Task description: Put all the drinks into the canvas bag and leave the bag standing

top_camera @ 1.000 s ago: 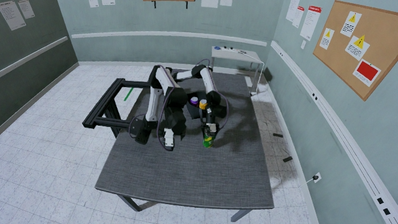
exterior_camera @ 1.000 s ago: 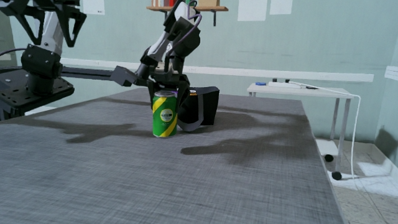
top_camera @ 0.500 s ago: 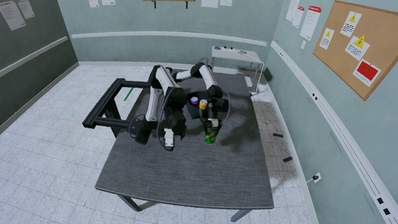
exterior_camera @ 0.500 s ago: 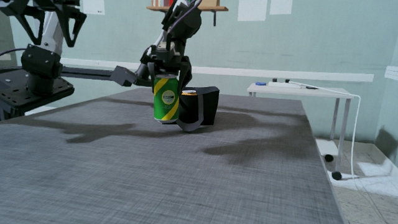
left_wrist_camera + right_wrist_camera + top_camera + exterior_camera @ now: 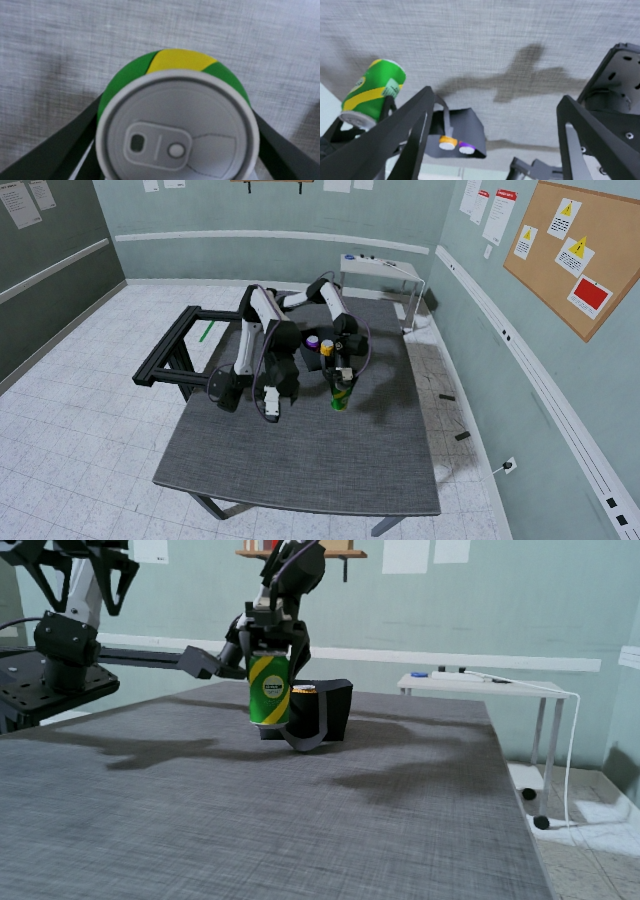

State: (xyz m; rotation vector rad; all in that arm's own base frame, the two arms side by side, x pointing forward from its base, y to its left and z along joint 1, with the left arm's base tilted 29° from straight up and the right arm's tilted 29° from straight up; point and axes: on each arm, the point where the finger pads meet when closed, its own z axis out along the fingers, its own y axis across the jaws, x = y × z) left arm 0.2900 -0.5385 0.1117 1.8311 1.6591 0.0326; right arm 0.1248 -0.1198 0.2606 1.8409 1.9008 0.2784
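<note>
Three drinks are visible, two inside the canvas bag and one outside it. The dark canvas bag (image 5: pixel 312 362) (image 5: pixel 337 712) (image 5: pixel 470 124) stands on the grey table (image 5: pixel 300 460) (image 5: pixel 250 820) (image 5: pixel 161 20) (image 5: pixel 521 24) with its visible walls raised. Within its opening, an orange drink (image 5: pixel 327 348) (image 5: pixel 304 689) (image 5: pixel 448 143) and a purple drink (image 5: pixel 312 342) (image 5: pixel 466 148) lie side by side, their pale ends exposed; their contact with the bag floor is hidden. A grey strap (image 5: pixel 322 715) (image 5: pixel 447 120) hangs in a loop down the outside of the bag. The green can (image 5: pixel 340 401) (image 5: pixel 270 690) (image 5: pixel 177 124) (image 5: pixel 374 90), banded in yellow, is held upright above the tabletop, in front of the bag in the exterior view. The left gripper (image 5: pixel 341 382) (image 5: pixel 271 662) (image 5: pixel 171 95) (image 5: pixel 372 95) is closed around this can, one finger on either side near its top. The right gripper (image 5: pixel 284 411) (image 5: pixel 87 612) (image 5: pixel 495 96) is open, its fingers widely separated with nothing between them, and hangs above the table, well apart from the can. Beyond the grey table stands a white side table (image 5: pixel 377 268) (image 5: pixel 480 687).
</note>
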